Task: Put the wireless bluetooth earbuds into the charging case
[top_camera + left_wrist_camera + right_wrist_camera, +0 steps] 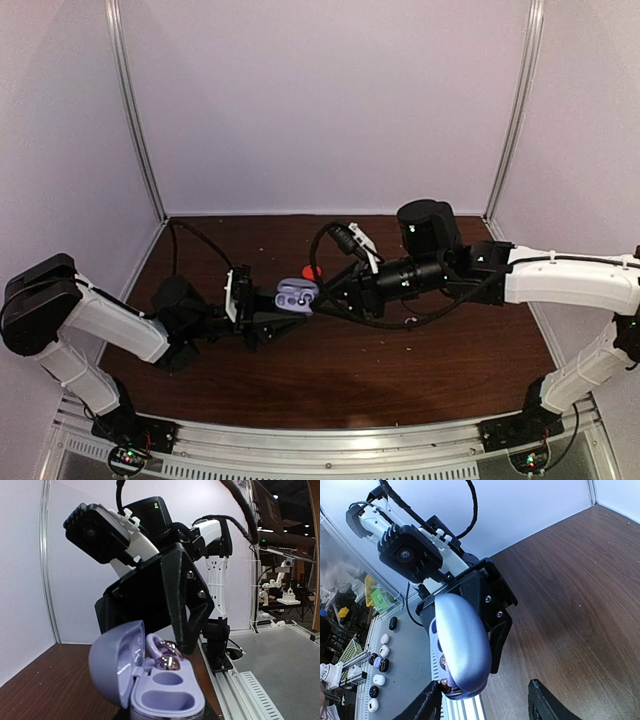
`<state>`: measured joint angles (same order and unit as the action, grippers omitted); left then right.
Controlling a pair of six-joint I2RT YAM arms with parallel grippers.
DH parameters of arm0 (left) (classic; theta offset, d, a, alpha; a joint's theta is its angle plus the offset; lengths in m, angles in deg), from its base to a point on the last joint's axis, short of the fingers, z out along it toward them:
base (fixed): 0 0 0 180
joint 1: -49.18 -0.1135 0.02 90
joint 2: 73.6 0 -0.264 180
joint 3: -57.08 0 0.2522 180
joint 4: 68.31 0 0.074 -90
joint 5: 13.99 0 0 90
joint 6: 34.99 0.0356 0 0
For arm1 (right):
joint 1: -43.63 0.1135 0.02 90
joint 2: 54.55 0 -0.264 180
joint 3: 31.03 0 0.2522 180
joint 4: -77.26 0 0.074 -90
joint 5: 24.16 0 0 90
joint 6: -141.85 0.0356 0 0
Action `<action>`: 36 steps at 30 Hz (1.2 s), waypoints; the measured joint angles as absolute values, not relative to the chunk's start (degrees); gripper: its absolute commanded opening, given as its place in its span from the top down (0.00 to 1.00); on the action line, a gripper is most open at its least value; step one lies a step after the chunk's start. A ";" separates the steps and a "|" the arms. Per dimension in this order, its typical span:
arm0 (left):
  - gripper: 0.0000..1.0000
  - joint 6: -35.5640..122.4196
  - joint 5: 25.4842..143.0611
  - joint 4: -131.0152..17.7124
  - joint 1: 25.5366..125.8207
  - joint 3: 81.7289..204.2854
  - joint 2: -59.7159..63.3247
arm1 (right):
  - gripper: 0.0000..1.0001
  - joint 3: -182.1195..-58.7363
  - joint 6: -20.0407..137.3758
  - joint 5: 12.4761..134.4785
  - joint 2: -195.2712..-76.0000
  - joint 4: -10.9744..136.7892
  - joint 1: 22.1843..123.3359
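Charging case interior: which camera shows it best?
Left wrist: the open charging case faces it, both sockets visible, a shiny earbud beside them. Right wrist shows only its lid's back; top external, a small lavender blob.

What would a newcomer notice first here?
The open lavender charging case, held up at the scene's centre by the left end effector. A shiny earbud sits in it near the hinge, the right end effector close over it; a small red piece shows just behind.
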<state>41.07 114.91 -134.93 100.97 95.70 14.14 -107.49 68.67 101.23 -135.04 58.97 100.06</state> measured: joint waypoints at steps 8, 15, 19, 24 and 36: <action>1.00 41.07 114.16 -132.35 100.44 95.70 14.21 | 0.45 -108.10 67.27 97.65 -135.63 55.03 100.19; 1.00 41.07 114.23 -130.82 100.23 95.70 14.27 | 0.41 -109.26 65.26 96.58 -136.09 52.15 100.23; 1.00 40.99 115.06 -131.04 100.27 95.88 14.30 | 0.39 -108.06 62.22 96.08 -134.69 52.21 100.21; 1.00 40.88 116.04 -131.87 100.40 96.55 14.30 | 0.44 -105.17 57.44 94.98 -130.61 51.34 100.23; 1.00 40.88 116.50 -132.06 100.40 97.34 14.30 | 0.53 -104.61 52.17 91.62 -125.03 51.14 100.17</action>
<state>40.88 116.50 -132.06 100.40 97.34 14.30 -104.61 52.17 91.62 -125.03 51.14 100.17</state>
